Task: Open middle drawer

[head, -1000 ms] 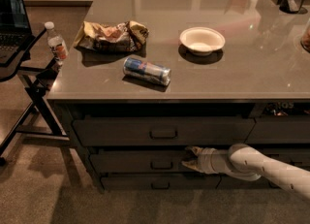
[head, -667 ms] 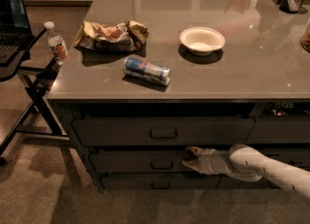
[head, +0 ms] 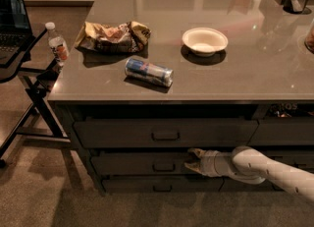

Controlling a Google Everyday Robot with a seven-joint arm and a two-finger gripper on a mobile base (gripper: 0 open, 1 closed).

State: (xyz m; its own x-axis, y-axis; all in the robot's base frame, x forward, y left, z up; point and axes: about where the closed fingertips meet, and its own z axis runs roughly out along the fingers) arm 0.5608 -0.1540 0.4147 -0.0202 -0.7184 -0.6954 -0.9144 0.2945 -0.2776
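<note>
Hovering low against the counter's front face, the gripper is pointing left along the middle drawer. Its two fingers are splaying apart, one high and one low, and they are gripping nothing. It is sitting just right of the drawer's small dark pull, near it but not on it, which looks like lining up for a pinch on that handle. The white arm is stretching in almost level from the lower right, a posture that should suit a straight tug outward. The drawer itself is looking shut, sandwiched between the top drawer and the bottom drawer.

Up on the countertop, a drinks can is lying on its side near the front edge. A crumpled snack bag is resting toward the left edge and a white bowl further back, all well clear of the work. By my read, the opening is not yet starting.
</note>
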